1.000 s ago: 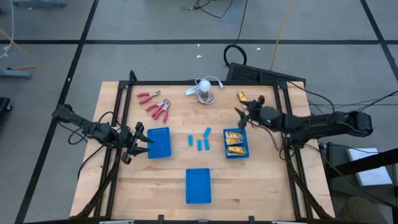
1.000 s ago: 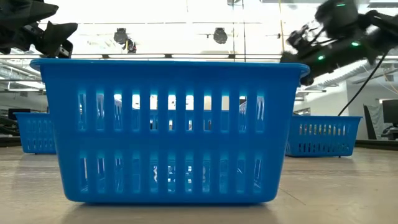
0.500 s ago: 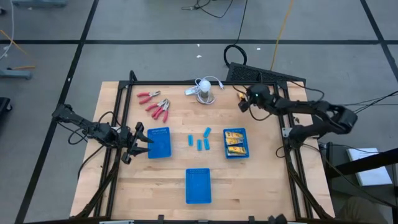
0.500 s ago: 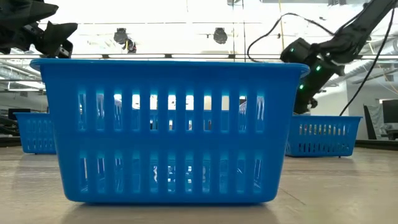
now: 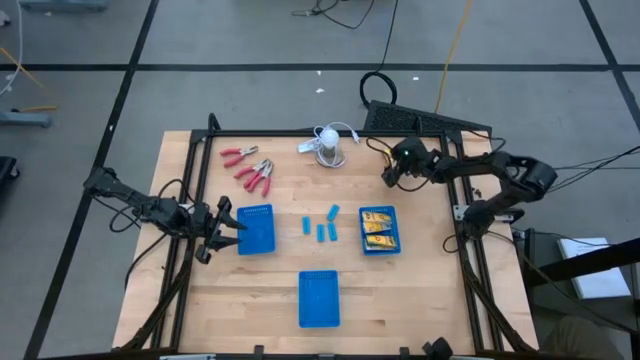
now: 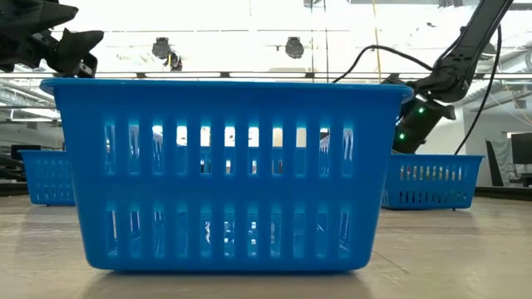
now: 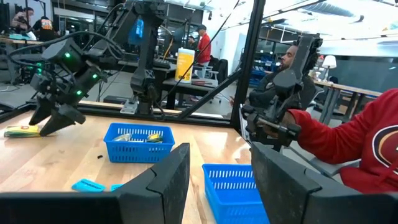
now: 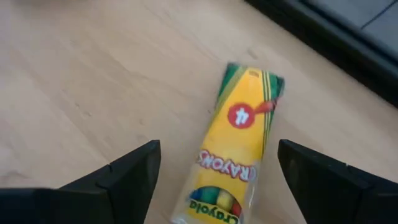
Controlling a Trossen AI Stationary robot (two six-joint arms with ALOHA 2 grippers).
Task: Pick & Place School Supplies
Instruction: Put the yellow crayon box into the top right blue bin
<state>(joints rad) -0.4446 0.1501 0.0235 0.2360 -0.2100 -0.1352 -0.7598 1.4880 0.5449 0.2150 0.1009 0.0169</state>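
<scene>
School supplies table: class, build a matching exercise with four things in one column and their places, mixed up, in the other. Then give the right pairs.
Things
1. crayon box
2. red-handled pliers
3. light-blue blocks
4. left gripper

Places
A. loose on the wood between two blue baskets
B. far-left part of the table
C. under the open right gripper
D. at the left blue basket's edge

Pairs: 1-C, 2-B, 3-A, 4-D

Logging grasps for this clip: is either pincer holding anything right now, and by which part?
Nothing is held. The right pincer is open above the crayon box; the left pincer is open, empty.
</scene>
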